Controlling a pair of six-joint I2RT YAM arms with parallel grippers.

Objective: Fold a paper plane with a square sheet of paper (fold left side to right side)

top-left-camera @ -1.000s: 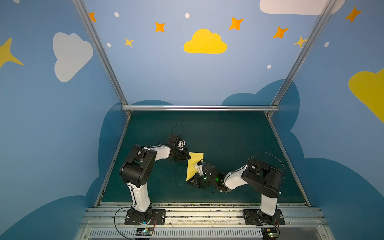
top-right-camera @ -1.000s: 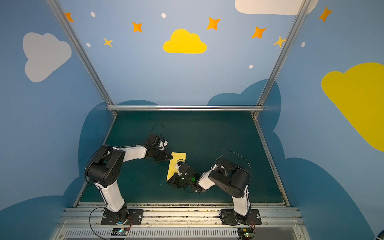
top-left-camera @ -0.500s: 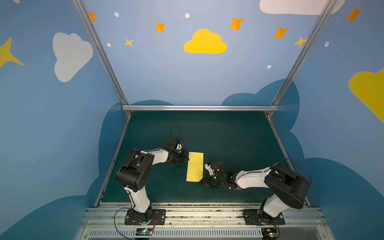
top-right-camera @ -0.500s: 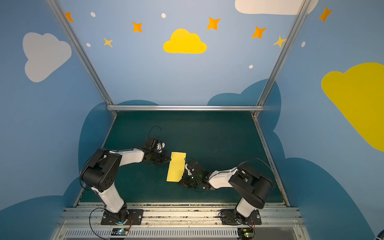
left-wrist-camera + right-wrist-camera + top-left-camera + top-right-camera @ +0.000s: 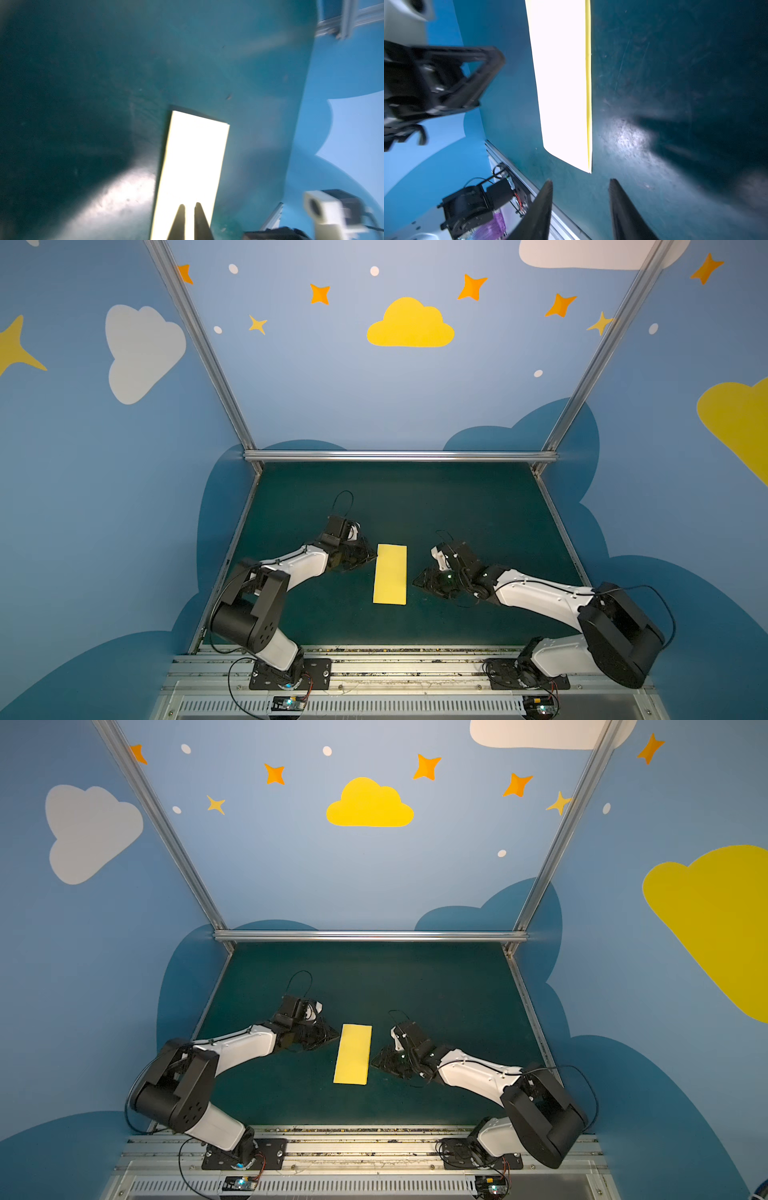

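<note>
My left gripper point(image 5: 189, 205) stood narrowly parted and empty, with the sheet point(image 5: 390, 573) just ahead of its tips. The sheet lay flat between my grippers, doubled into a strip. I judged it light, limp and easily creased, best pinched at a long edge. My right gripper point(image 5: 580, 182) stood wide and empty, a sheet corner just ahead. The mat point(image 5: 457, 506) looked smooth and faintly glossy. Blue walls point(image 5: 104, 489) closed three sides.

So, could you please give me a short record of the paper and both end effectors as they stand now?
sheet of paper: folded into a narrow two-layer rectangle, flat on the green table
left end effector: slightly open, empty, at the sheet's left long edge
right end effector: open, empty, just off the sheet's right long edge
task stage: half fold made, no plane shape yet
</note>
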